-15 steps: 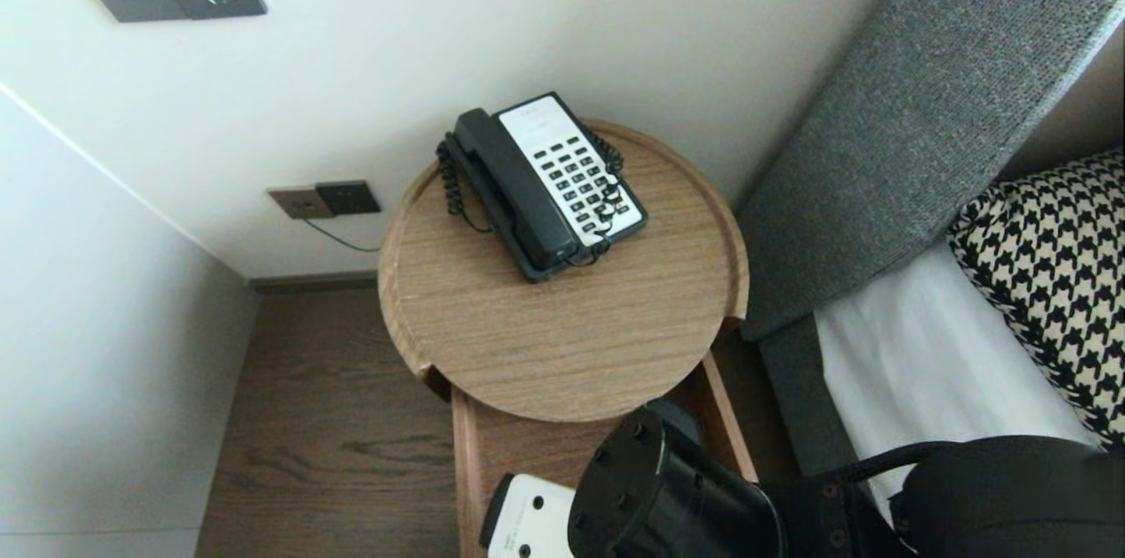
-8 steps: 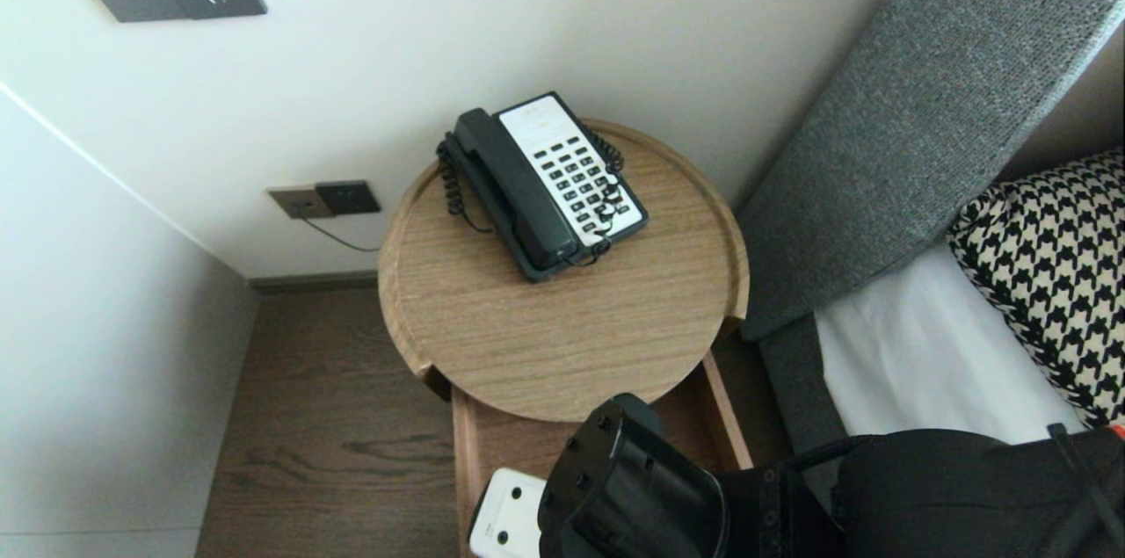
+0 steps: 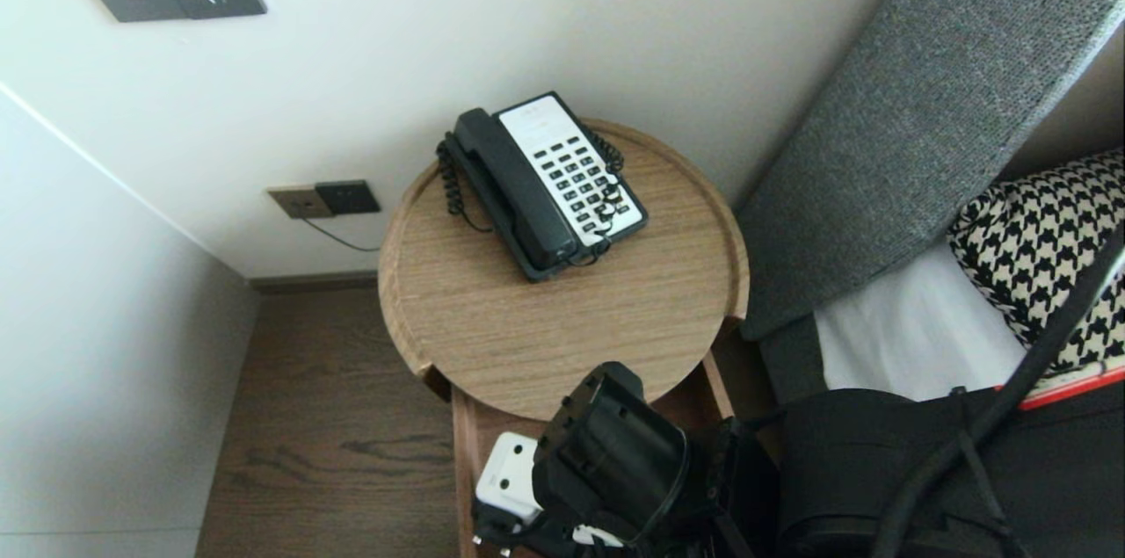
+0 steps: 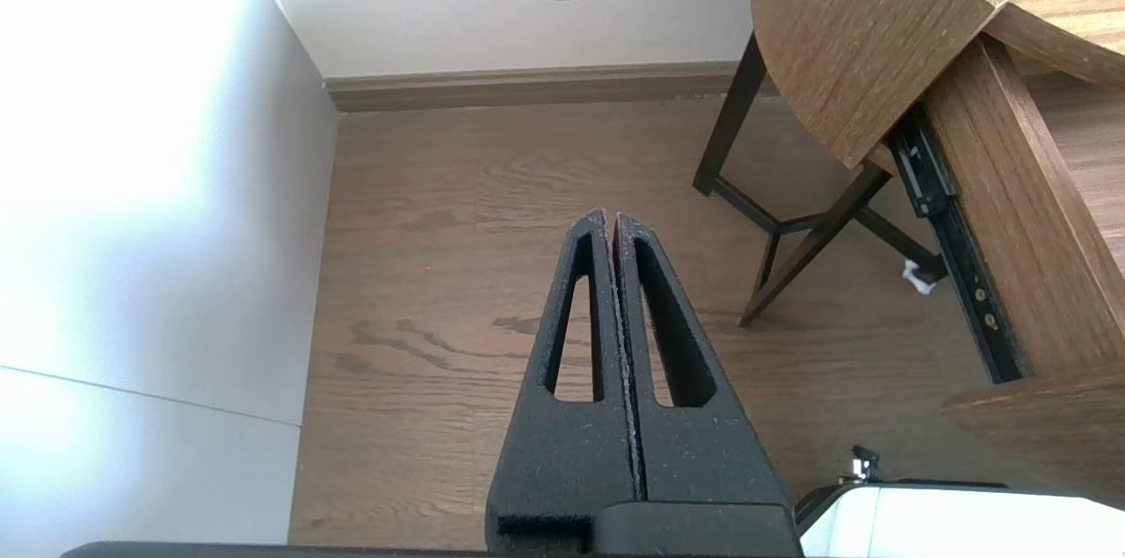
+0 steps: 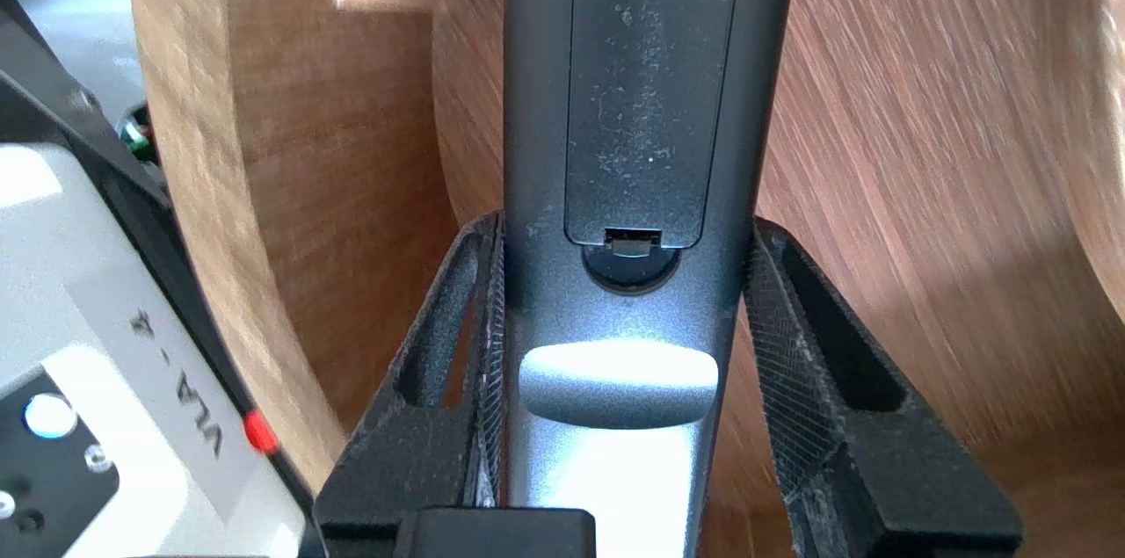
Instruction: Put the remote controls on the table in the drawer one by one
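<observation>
Right wrist view: right gripper [image 5: 624,228] clamps a grey remote [image 5: 650,57], battery cover showing, by the open drawer [image 3: 466,452]; left gripper [image 4: 611,217], fingers pressed together, hangs over the floor [image 4: 439,233]

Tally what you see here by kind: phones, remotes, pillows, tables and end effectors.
telephone: 1
remote control: 1
patterned pillow: 1
round table: 1
end effectors: 2, left end effector, right end effector
Total: 6
</observation>
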{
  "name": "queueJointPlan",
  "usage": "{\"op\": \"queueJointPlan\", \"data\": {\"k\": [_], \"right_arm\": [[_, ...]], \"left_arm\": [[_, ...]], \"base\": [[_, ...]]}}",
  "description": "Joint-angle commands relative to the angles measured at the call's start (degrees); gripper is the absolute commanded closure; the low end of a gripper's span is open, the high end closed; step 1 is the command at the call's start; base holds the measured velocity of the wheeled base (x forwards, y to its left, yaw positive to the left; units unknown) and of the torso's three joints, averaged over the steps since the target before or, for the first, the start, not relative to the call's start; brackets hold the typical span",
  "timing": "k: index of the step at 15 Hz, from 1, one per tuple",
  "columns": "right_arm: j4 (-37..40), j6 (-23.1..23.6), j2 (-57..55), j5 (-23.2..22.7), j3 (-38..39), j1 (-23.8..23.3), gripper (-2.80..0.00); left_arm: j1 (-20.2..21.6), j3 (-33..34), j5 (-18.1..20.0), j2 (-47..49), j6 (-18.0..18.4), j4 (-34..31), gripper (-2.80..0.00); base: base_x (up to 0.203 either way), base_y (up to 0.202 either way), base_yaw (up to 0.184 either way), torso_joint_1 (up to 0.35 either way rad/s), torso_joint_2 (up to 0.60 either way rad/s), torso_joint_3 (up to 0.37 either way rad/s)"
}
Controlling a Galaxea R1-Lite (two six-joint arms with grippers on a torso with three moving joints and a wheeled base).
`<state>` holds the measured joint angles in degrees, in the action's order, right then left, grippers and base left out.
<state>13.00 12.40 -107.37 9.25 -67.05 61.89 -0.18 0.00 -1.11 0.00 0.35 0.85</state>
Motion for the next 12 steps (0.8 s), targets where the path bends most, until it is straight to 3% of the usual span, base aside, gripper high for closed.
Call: {"op": "queueJointPlan", "data": {"k": [1, 12], "right_arm": [[-0.53, 0.08, -2.38, -0.50, -0.63, -0.86, 0.00], [-2.80, 0.87, -6.43, -0.82, -1.14, -4.22, 0.00]], "left_arm": [[0.01, 0.00, -0.03, 0.00, 0.00, 0.03, 0.00], [0.01, 0.00, -0.03, 0.00, 0.00, 0.03, 0.00]], "base": [[0.000, 0.000, 0.000, 0.000, 0.00, 0.000], [0.000, 0.000, 0.000, 0.000, 0.00, 0.000]]}}
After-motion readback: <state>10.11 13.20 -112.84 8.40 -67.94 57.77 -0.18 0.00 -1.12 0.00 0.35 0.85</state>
